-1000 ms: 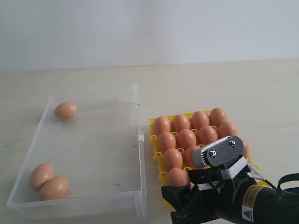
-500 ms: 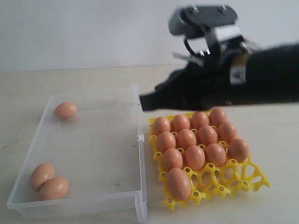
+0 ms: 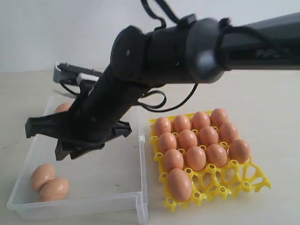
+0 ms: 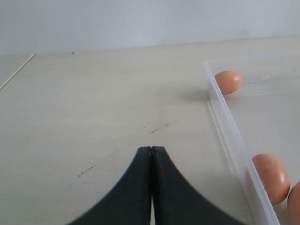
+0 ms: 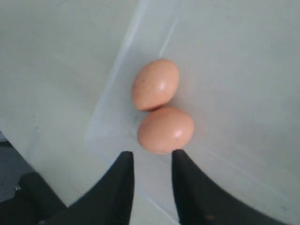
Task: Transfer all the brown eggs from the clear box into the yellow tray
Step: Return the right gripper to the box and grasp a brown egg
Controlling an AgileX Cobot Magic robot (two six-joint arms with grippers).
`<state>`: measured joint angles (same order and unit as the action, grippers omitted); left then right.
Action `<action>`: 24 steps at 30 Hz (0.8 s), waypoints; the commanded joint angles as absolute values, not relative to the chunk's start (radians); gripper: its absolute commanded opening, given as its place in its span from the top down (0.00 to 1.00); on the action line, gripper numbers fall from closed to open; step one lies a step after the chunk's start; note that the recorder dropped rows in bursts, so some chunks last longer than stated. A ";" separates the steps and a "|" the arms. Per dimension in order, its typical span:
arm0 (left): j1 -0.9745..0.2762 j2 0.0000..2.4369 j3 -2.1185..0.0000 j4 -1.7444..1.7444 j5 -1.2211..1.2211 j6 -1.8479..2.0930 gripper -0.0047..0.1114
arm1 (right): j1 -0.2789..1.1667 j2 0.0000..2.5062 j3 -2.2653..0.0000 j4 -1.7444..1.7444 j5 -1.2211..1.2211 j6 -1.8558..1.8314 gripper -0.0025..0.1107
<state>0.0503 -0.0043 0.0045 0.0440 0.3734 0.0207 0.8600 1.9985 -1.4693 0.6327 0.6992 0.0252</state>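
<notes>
Smooth reddish-brown egg (image 3: 62, 107) nearest the counter's far edge, in the shallow transparent plastic box (image 3: 139, 178) — largely hidden behind the black right arm (image 3: 154, 51). Left wrist view: a second brown egg (image 4: 296, 206), cropped by the frame.

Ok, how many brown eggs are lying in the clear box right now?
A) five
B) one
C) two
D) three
D: two brown eggs lie touching each other in the near left corner of the clear box, and a third egg sits alone at its far corner.
</notes>
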 commanded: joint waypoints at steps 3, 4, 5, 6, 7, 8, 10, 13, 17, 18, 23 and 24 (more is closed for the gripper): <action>0.053 0.000 0.000 0.047 0.369 0.022 0.96 | 0.861 2.075 -1.485 0.769 0.694 0.106 0.40; 0.053 0.000 0.000 0.047 0.369 0.022 0.96 | 0.861 2.085 -1.485 0.774 0.692 0.106 0.38; 0.053 0.000 0.000 0.047 0.369 0.022 0.96 | 0.861 2.096 -1.485 0.774 0.692 0.114 0.38; 0.053 0.000 0.000 0.047 0.369 0.022 0.96 | 0.861 2.102 -1.485 0.776 0.689 0.131 0.39; 0.053 0.000 0.000 0.047 0.369 0.022 0.96 | 0.861 2.111 -1.485 0.782 0.687 0.145 0.39; 0.053 0.000 0.000 0.047 0.369 0.022 0.96 | 0.861 2.117 -1.485 0.798 0.681 0.143 0.39; 0.053 0.000 0.000 0.047 0.369 0.024 0.96 | 0.868 2.131 -1.485 0.823 0.681 0.143 0.39; 0.053 0.000 0.000 0.047 0.369 0.024 0.96 | 0.884 2.167 -1.485 0.855 0.642 0.139 0.39; 0.053 0.000 0.000 0.047 0.369 0.022 0.96 | 0.894 2.214 -1.532 0.858 0.636 0.134 0.39; 0.053 0.000 0.000 0.047 0.369 0.022 0.96 | 0.894 2.226 -1.547 0.854 0.635 0.134 0.39; 0.053 0.000 0.000 0.047 0.369 0.024 0.96 | 0.894 2.270 -1.595 0.847 0.661 0.134 0.44; 0.053 0.000 0.000 0.047 0.369 0.024 0.96 | 0.894 2.272 -1.595 0.831 0.661 0.134 0.48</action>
